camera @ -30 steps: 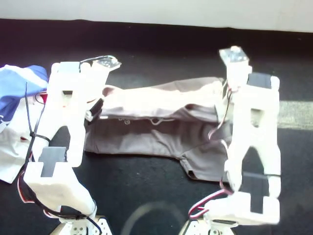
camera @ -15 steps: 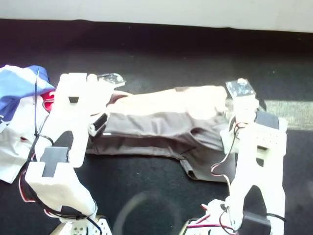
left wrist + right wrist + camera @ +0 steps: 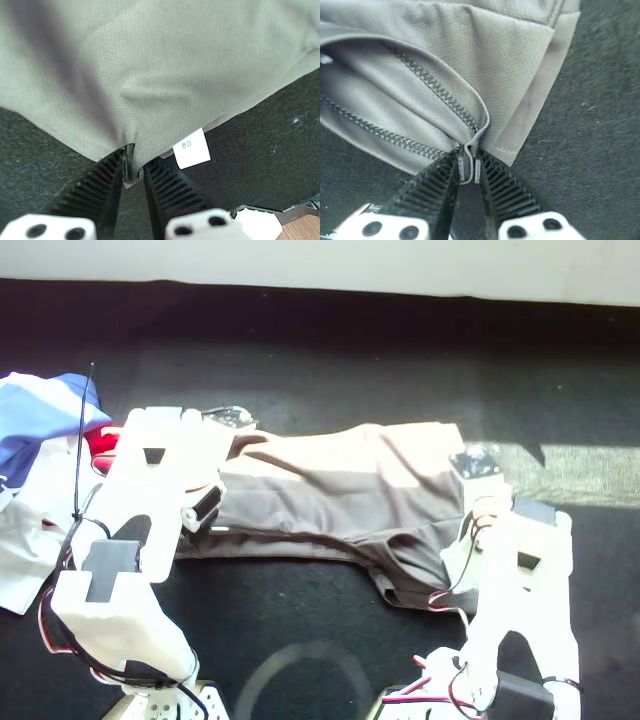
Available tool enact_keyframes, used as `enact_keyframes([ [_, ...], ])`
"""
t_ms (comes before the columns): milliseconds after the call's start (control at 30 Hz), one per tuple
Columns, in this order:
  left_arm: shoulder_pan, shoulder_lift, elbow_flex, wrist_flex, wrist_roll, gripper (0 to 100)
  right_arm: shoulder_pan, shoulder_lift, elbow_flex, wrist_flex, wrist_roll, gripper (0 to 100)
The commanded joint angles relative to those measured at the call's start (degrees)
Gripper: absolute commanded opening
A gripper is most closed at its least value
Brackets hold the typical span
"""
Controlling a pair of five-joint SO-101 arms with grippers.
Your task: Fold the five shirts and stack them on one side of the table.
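Note:
A grey shirt (image 3: 340, 505) lies spread across the middle of the black table, folded over lengthwise. My left gripper (image 3: 133, 172) is shut on the grey shirt (image 3: 150, 75) at its edge, beside a small white tag (image 3: 191, 148). In the high view that gripper (image 3: 215, 505) sits at the shirt's left end. My right gripper (image 3: 469, 167) is shut on a stitched hem of the grey shirt (image 3: 445, 65). In the high view this gripper (image 3: 470, 490) is at the shirt's right end. A heap of other shirts (image 3: 40, 470), blue, white and red, lies at the left edge.
The black table surface (image 3: 330, 350) runs back to a pale wall. A sunlit strip (image 3: 580, 475) crosses the table at the right. Both white arms rise from the near edge, the left arm (image 3: 130, 540) close to the shirt heap.
Both grippers have pulled the shirt's far edge toward the near side, folding it over itself. The right arm has drawn back and lower; the left moved slightly nearer.

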Motion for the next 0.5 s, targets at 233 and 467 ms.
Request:
enact_keyframes([
  [233,0.48,-0.92,-0.13,-0.09,-0.44,1,0.84,-2.24,-0.22,2.07,3.78,0.6],
  [467,0.48,-0.92,-0.31,1.49,-0.53,1,0.84,-2.24,-0.31,3.12,4.57,0.6],
])
